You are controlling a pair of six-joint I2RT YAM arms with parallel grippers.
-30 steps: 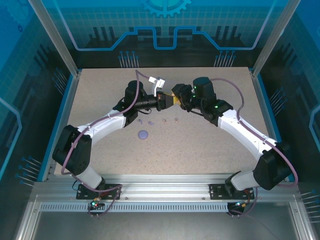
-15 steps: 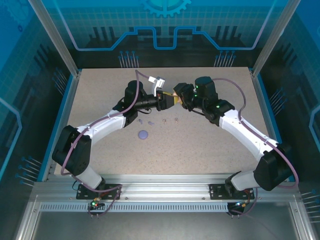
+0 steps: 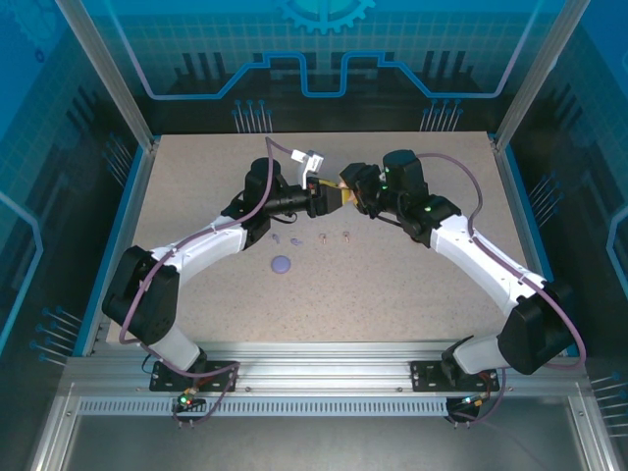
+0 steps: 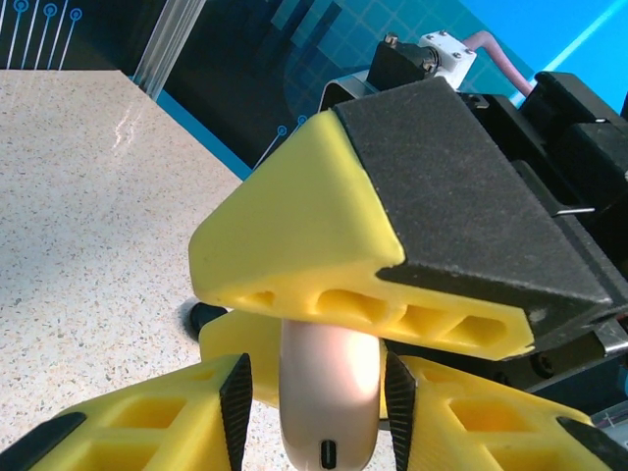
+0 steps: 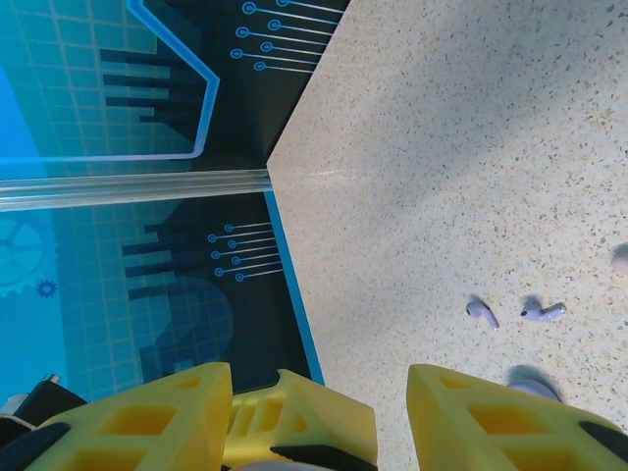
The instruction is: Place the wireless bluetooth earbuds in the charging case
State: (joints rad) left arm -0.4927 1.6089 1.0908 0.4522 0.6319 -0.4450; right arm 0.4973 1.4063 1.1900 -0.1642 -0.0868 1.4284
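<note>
A pale pink charging case (image 4: 329, 392) stands on edge in my left gripper (image 4: 316, 402), which is part open around it with the port facing the camera. Both grippers meet above the table's middle, the left gripper (image 3: 327, 199) and the right gripper (image 3: 343, 191). A yellow finger (image 4: 324, 245) of the right gripper lies across the case's top. My right gripper (image 5: 319, 392) is closed on the case, holding it. Two lilac earbuds (image 5: 481, 312) (image 5: 543, 312) lie on the table, also the lilac earbuds (image 3: 287, 238). Two pink earbuds (image 3: 334, 235) lie beside them.
A round lilac case (image 3: 283, 263) lies closed on the table near the earbuds, and its edge, the lilac case (image 5: 535, 388), is under the right finger. A small white fixture (image 3: 307, 159) sits behind the grippers. The blue wall (image 5: 147, 196) borders the table.
The right gripper has shifted slightly back and right against the case. The left arm and the earbuds have not moved.
</note>
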